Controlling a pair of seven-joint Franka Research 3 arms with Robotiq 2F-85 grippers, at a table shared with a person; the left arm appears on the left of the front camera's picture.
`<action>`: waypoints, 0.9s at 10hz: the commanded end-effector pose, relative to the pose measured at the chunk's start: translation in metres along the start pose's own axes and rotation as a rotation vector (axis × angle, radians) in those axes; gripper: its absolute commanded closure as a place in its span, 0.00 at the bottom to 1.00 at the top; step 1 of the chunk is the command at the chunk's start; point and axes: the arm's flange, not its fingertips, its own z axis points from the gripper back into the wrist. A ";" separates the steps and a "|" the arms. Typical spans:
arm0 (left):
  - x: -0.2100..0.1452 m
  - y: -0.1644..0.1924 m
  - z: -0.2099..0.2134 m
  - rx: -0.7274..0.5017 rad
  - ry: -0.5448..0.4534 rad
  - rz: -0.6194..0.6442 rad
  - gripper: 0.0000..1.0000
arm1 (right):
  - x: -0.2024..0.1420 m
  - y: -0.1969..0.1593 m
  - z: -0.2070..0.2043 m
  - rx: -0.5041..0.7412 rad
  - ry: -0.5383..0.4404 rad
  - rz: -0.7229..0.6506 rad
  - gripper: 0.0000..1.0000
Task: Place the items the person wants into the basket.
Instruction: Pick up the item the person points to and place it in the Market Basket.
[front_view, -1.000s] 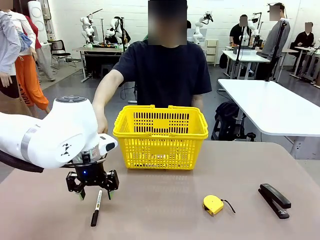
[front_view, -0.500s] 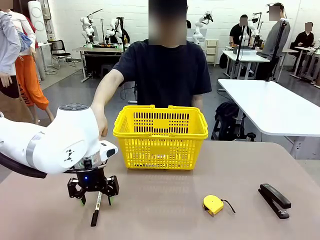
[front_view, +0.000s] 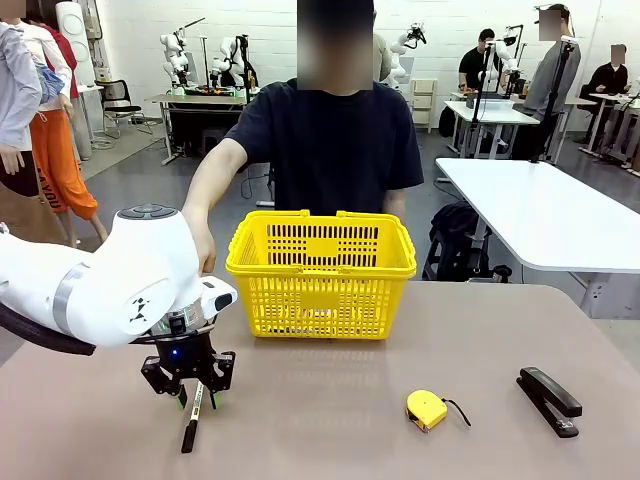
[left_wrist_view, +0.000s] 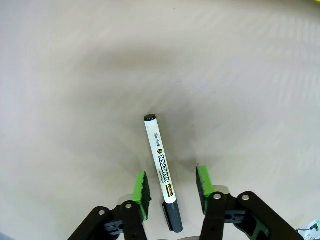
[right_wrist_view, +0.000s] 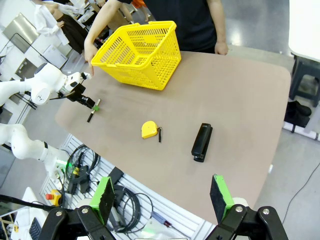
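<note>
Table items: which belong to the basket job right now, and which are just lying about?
In the job:
- black marker with white barrel, lying flat between the left gripper's pads, with gaps visible on both sides
- yellow basket, at the far side by the person

Lying about:
- round yellow tape measure
- black stapler
- right gripper, open, high above the table

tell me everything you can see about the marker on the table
The marker is slim, with a white, plastic-looking barrel printed with black lettering and a yellow mark, a black cap at one end and a small black tip at the other. It lies flat on the tan table, left of the yellow basket. The left gripper straddles its capped end, pads either side with small gaps showing.
</note>
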 end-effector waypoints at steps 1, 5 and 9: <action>-0.003 0.000 -0.004 0.018 -0.009 -0.009 1.00 | 0.000 -0.001 -0.002 0.022 -0.008 0.013 0.00; -0.005 -0.001 -0.006 0.025 0.009 -0.018 1.00 | 0.000 -0.001 -0.002 0.022 -0.008 0.013 0.00; -0.006 -0.002 -0.008 0.029 0.025 -0.027 1.00 | 0.000 -0.001 -0.002 0.022 -0.008 0.013 0.00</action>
